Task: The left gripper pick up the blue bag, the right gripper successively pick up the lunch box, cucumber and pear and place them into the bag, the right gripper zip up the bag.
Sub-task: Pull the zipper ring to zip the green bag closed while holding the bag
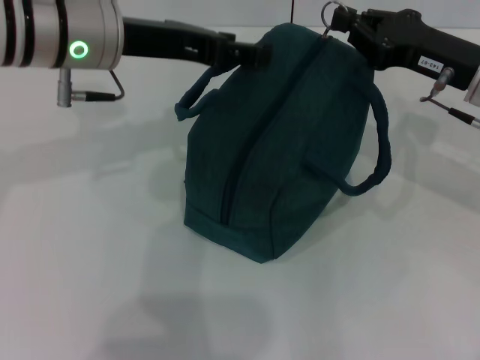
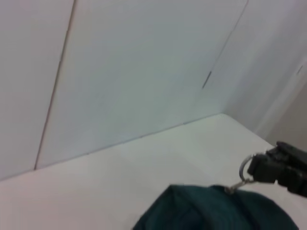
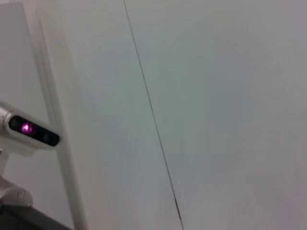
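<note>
The blue bag (image 1: 281,142) stands on the white table (image 1: 90,247), its zipper seam (image 1: 247,142) appearing drawn shut along most of the top. The left gripper (image 1: 259,54) is open near the bag's far upper edge, not yet bracing it. The right gripper (image 1: 346,22) is pinched on the ring zipper pull (image 1: 331,13) at the far end of the seam; the left wrist view shows the ring (image 2: 245,168) taut above the fabric. No lunch box, cucumber or pear is visible outside. Judgement: the zip is at its final stretch. Pull in line with the seam, close the left gripper on the bag as counter-hold, and stop once the slider seats
</note>
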Robot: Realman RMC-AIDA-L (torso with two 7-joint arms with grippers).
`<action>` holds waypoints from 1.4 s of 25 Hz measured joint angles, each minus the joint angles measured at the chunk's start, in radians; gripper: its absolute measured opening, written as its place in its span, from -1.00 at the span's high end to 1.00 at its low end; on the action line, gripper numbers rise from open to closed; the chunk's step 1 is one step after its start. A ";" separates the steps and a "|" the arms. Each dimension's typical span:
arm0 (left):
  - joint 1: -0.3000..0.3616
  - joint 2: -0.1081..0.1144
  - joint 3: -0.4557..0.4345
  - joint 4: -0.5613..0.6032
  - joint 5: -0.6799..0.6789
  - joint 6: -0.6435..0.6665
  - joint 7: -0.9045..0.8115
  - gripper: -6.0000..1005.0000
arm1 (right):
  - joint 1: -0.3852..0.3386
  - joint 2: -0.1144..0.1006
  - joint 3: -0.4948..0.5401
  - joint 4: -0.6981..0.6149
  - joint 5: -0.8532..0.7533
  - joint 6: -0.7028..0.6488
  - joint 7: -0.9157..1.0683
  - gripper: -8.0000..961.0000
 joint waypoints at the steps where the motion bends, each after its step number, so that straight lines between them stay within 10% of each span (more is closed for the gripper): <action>1: -0.001 0.000 0.000 -0.010 0.001 0.005 0.000 -0.46 | 0.000 0.000 0.000 0.000 0.000 0.000 0.000 0.96; 12: -0.024 0.002 -0.024 -0.076 0.036 0.015 -0.004 -0.44 | -0.001 0.000 -0.006 0.000 0.001 -0.001 -0.001 0.96; 29: -0.026 -0.004 -0.024 -0.074 -0.050 0.084 0.078 0.87 | 0.004 0.004 -0.006 0.008 0.009 -0.002 0.033 0.96; 35: -0.016 -0.005 -0.022 -0.076 -0.113 0.111 0.149 0.90 | 0.007 0.005 -0.006 0.015 0.010 -0.002 0.155 0.95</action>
